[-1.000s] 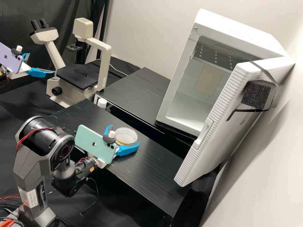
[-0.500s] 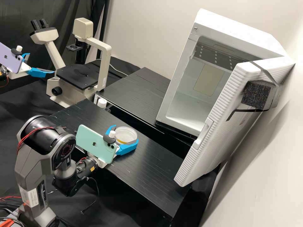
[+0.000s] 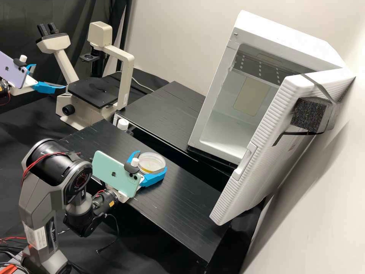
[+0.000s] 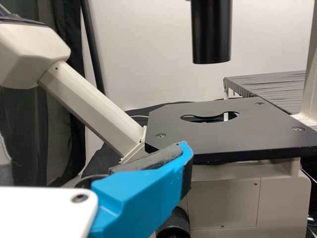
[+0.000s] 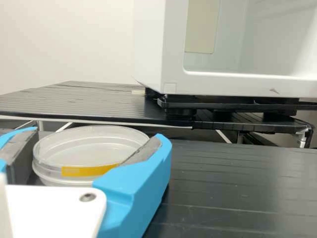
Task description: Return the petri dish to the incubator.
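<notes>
Snugly between fingers [image 3: 155,178], petri dish [image 5: 89,148].

Qty by kind, approx. order of size: 1 incubator [image 3: 281,32] w/ 1 door [image 3: 262,144]; 1 microscope [image 3: 124,76] (2 eyepieces, the left one [image 3: 42,29] & its twin [image 3: 52,27], so a std. pair); 2 black slatted surfaces, i.e. near surface [image 3: 182,198] + far surface [image 3: 163,110]. Robot hardware: 2 arms, viz. L arm [image 3: 4,91] & R arm [image 3: 42,194]; 2 end effectors, L end effector [image 3: 50,76] & R end effector [image 3: 153,161], w/ 2 blue fingers ea., 4 tot. Phones: 2, 1 lilac phone [image 3: 13,70] + 1 mint phone [image 3: 110,171]. Misc.: 1 petri dish [image 3: 152,163], 1 foam block [image 3: 308,113].
</notes>
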